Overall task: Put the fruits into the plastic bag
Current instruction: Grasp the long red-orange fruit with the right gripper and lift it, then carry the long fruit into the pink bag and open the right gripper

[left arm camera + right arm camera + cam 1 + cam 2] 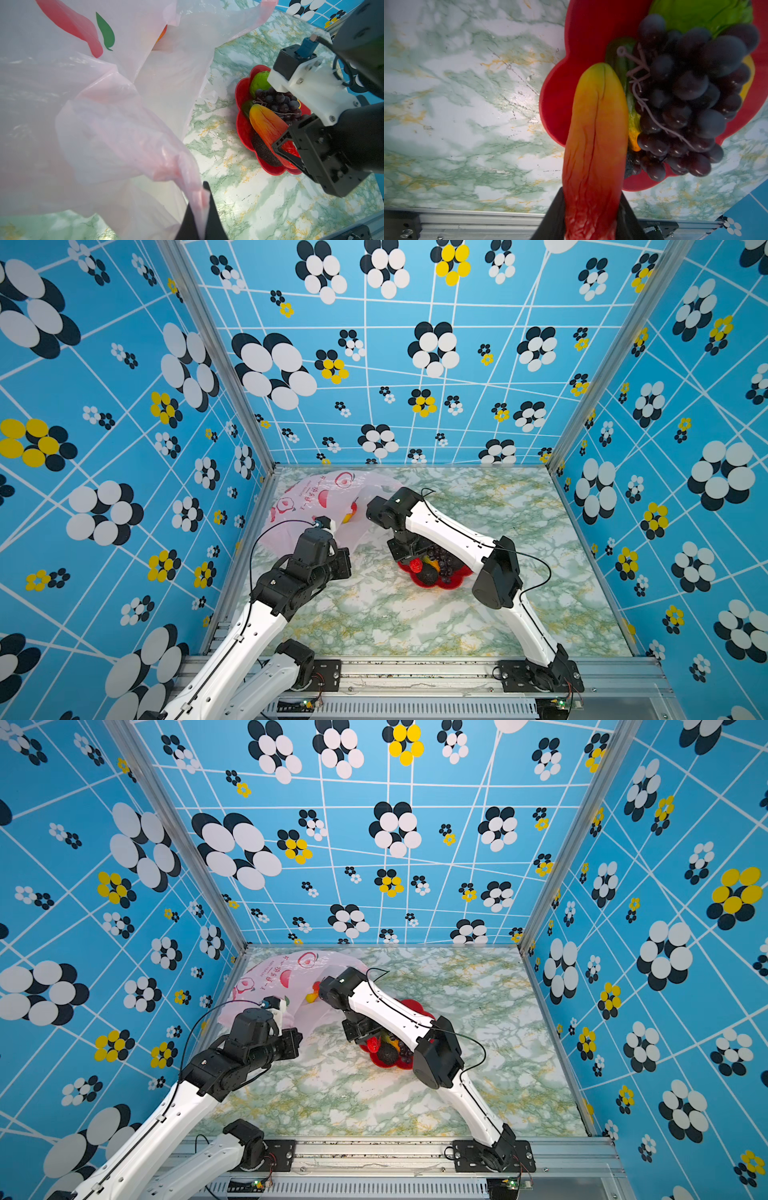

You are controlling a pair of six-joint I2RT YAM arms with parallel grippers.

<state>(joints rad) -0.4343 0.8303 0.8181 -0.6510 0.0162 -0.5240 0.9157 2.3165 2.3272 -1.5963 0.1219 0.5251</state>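
Note:
The pale pink plastic bag [316,506] [286,977] lies at the back left, its mouth held up. My left gripper [202,207] is shut on a fold of the bag's rim [145,145]. A yellow-red fruit [351,512] shows inside the bag. My right gripper [591,218] is shut on the red-yellow mango [593,135] [268,126], whose far end reaches over the red dish [583,31] [243,128]. In the dish lie the dark purple grape bunch [685,93] [278,101], a green fruit [259,82], a green-yellow oblong [631,116] and a dark avocado [264,151].
The marble-patterned table [415,622] is walled on three sides by blue flowered panels. An aluminium rail [415,672] runs along its front edge with both arm bases. The right arm's elbow [496,572] hangs over the dish's right side.

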